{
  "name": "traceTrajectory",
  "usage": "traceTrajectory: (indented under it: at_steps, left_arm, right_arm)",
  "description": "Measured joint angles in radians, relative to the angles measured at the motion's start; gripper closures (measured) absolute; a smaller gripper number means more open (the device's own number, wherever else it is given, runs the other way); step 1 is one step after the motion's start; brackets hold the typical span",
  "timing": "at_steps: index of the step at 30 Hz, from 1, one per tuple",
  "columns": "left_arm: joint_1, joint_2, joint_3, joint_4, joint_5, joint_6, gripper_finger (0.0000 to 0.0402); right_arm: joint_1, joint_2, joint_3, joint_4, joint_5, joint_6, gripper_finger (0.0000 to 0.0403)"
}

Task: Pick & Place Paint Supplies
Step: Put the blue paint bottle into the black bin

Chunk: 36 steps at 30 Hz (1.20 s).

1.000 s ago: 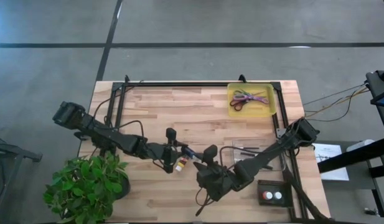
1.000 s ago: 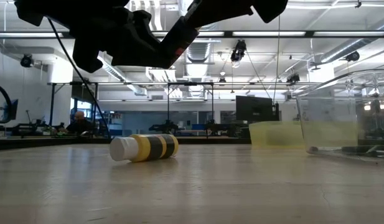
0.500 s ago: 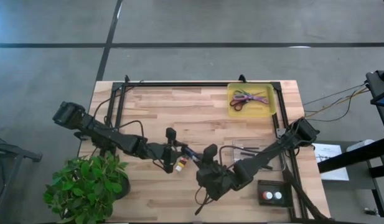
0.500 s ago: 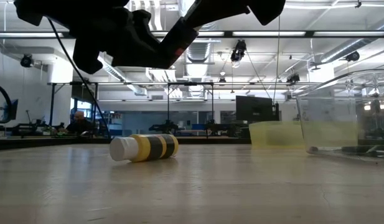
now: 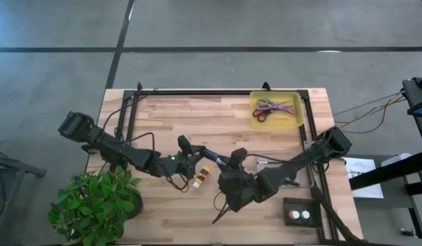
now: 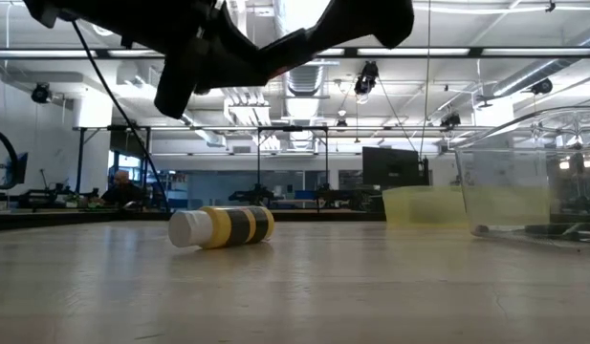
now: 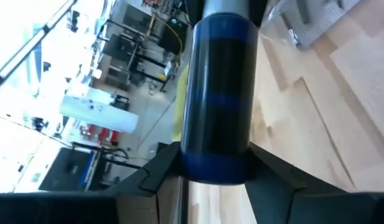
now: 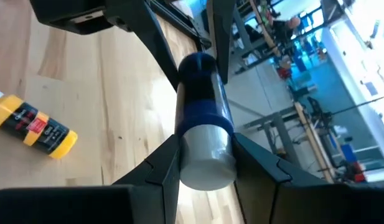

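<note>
— Where do the two hands meet?
— Over the middle of the tabletop (image 5: 163, 113): the left hand (image 5: 194, 154) and right hand (image 5: 229, 162) face each other, a paint tube (image 5: 212, 158) held between them, one end in each.
— And below them?
— A second tube (image 5: 201, 177) lies on the tabletop, just under the left hand. Beyond the right hand sits a clear bin (image 5: 301, 164); far behind it, a tray (image 5: 297, 113) holding scissors (image 5: 271, 108).
</note>
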Motion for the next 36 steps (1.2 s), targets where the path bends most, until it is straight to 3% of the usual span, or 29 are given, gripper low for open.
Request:
traceTrajectory:
  at_steps: [9,18,28,36]
  left_arm:
    - [0.006,0.0,-0.003,0.042,0.202,-0.015,0.0244]
    - [0.006,-0.001,-0.002,0.033,0.233,-0.064,0.0244]
    - [0.013,-0.001,-0.002,0.024,0.174,-0.09,0.0236]
    - [0.08,-0.013,-0.006,-0.083,-0.069,-0.181,0.0124]
  right_arm:
    - [0.027,-0.041,-0.001,-0.046,-0.019,0.054,0.0291]
    - [0.052,-0.054,0.0,-0.05,-0.021,0.054,0.0291]
    - [0.052,-0.054,0.0,-0.057,-0.008,0.064,0.0291]
    - [0.086,-0.073,0.003,-0.062,0.007,0.072,0.0291]
